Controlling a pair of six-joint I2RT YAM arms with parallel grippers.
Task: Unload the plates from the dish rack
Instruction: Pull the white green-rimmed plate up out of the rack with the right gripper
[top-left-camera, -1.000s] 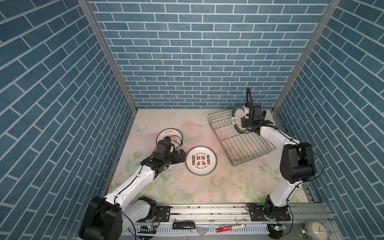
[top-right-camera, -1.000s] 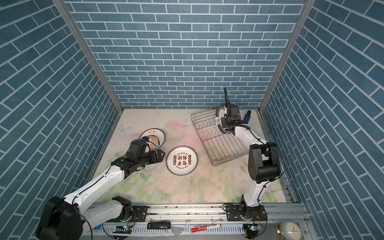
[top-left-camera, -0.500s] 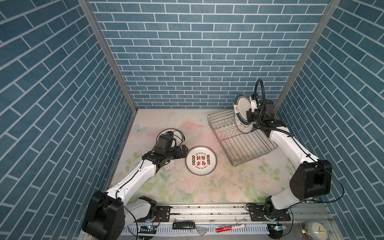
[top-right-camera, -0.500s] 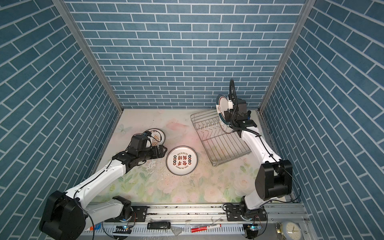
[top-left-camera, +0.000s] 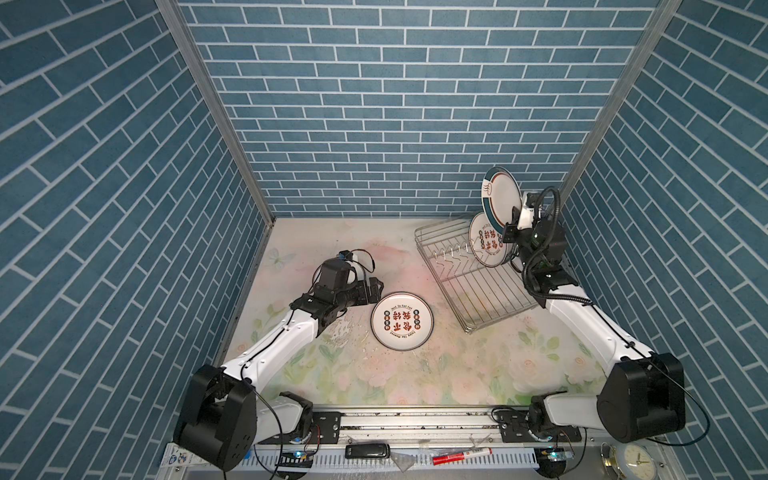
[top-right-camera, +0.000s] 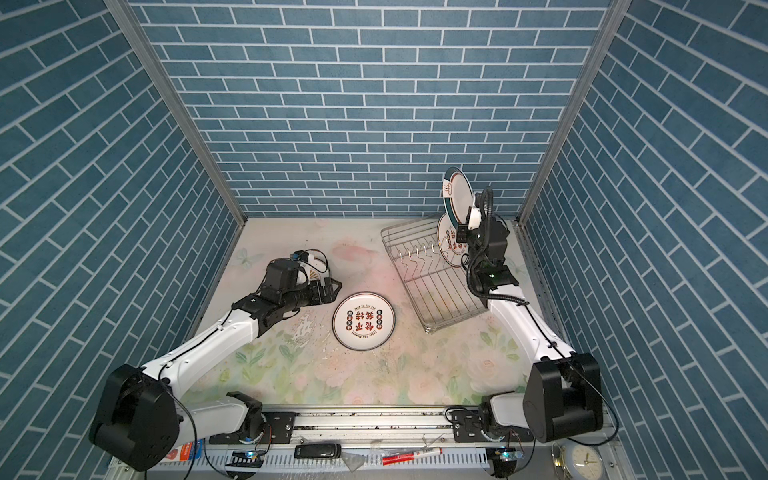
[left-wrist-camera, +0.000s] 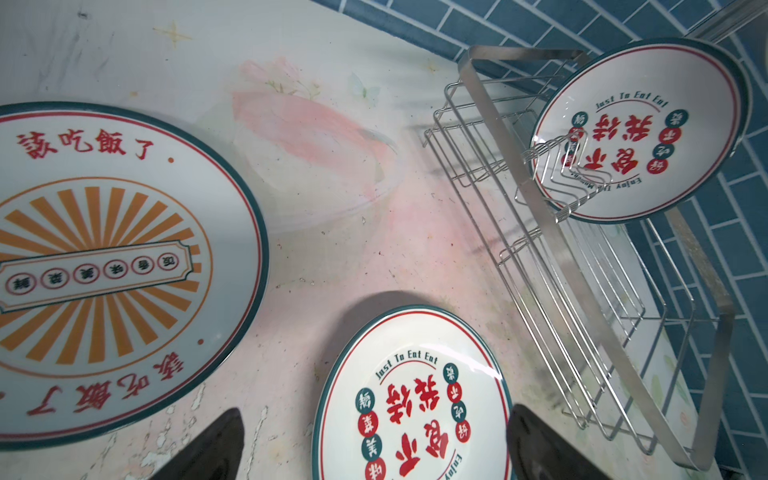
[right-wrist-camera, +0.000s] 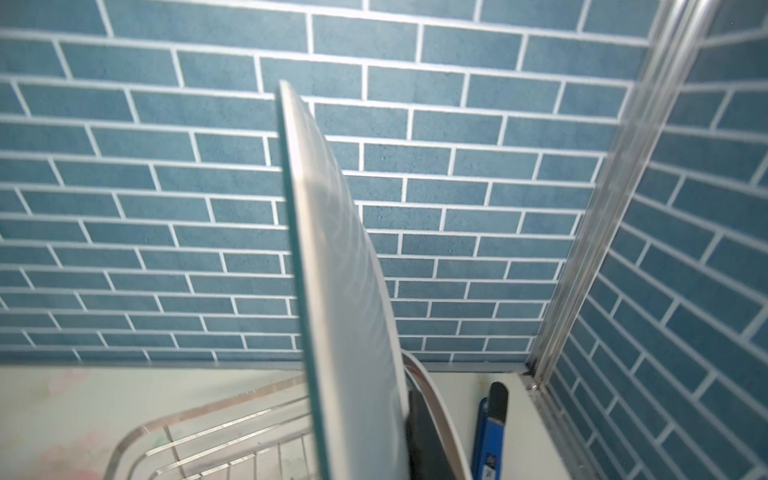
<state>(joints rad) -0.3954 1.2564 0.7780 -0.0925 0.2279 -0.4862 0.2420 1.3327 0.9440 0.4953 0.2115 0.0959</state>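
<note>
My right gripper (top-left-camera: 514, 216) (top-right-camera: 467, 219) is shut on the rim of a white, teal-rimmed plate (top-left-camera: 500, 193) (top-right-camera: 456, 194), held upright above the dish rack (top-left-camera: 478, 286) (top-right-camera: 440, 291). The right wrist view shows that plate (right-wrist-camera: 345, 291) edge-on, with one dark finger (right-wrist-camera: 422, 436) behind it. A red-character plate (top-left-camera: 487, 245) (left-wrist-camera: 640, 137) still stands in the rack. Another plate with red characters (top-left-camera: 402, 320) (left-wrist-camera: 411, 399) lies flat on the table. My left gripper (top-left-camera: 372, 291) (left-wrist-camera: 376, 449) hangs open beside it. A sunburst plate (top-right-camera: 316, 269) (left-wrist-camera: 104, 270) lies partly under the left wrist.
The rack sits close to the back right corner, beside the tiled walls. A blue tool (right-wrist-camera: 490, 428) lies behind it against the wall. A red marker (top-left-camera: 461, 457), a black device (top-left-camera: 368, 451) and a clock (top-left-camera: 636, 461) lie along the front rail.
The right gripper has lifted the teal-rimmed plate up out of the rack. The left gripper has risen a little and moved slightly back.
</note>
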